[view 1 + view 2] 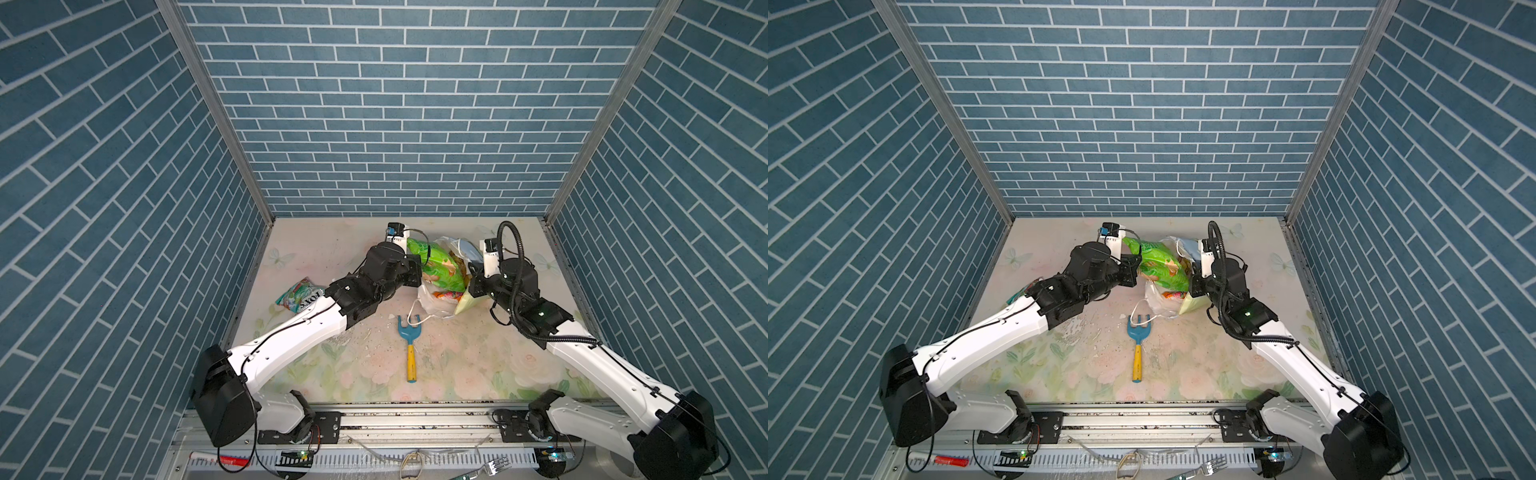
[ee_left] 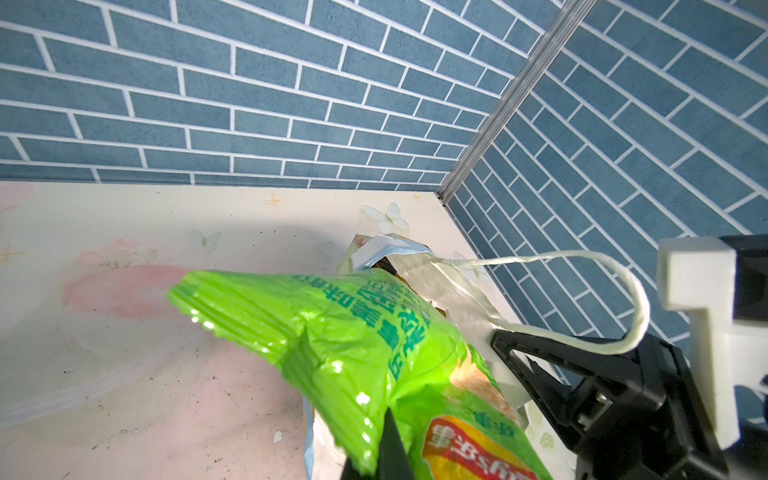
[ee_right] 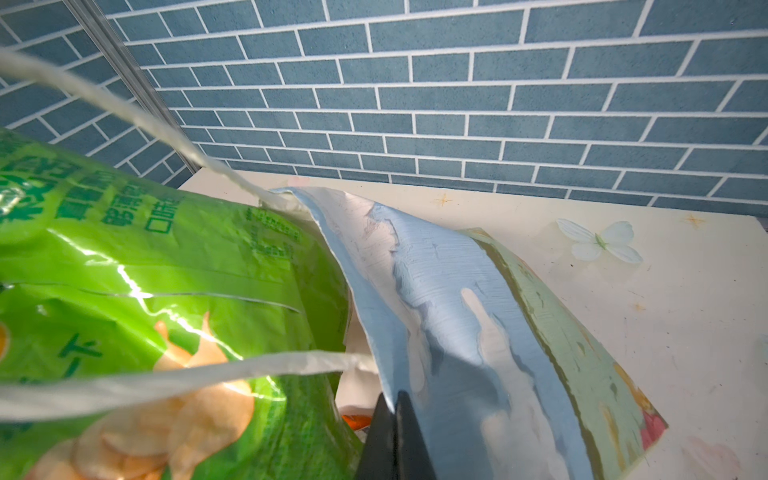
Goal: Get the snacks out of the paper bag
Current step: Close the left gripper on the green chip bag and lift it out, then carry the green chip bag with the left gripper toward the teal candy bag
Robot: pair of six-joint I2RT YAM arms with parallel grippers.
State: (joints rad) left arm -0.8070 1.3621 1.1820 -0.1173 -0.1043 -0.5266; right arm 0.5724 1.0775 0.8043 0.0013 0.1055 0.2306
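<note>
The paper bag (image 1: 466, 305) (image 1: 1191, 306) lies on its side at the back middle of the table, mouth toward the left arm. A large bright green snack packet (image 1: 441, 266) (image 1: 1160, 268) sticks out of the mouth. My left gripper (image 2: 390, 436) (image 1: 420, 268) is shut on that packet's edge. My right gripper (image 3: 395, 415) (image 1: 473, 279) is shut on the bag's blue printed wall (image 3: 457, 291). An orange-red packet (image 1: 449, 296) shows inside the bag. A teal-white packet (image 1: 300, 296) lies on the table at the left, beside the left arm.
A toy rake (image 1: 409, 345) (image 1: 1137, 345) with a blue head and yellow handle lies in front of the bag, one white cord handle (image 1: 415, 316) draped over its tines. The other cord handle (image 2: 623, 291) loops over the right gripper. Brick-pattern walls enclose three sides.
</note>
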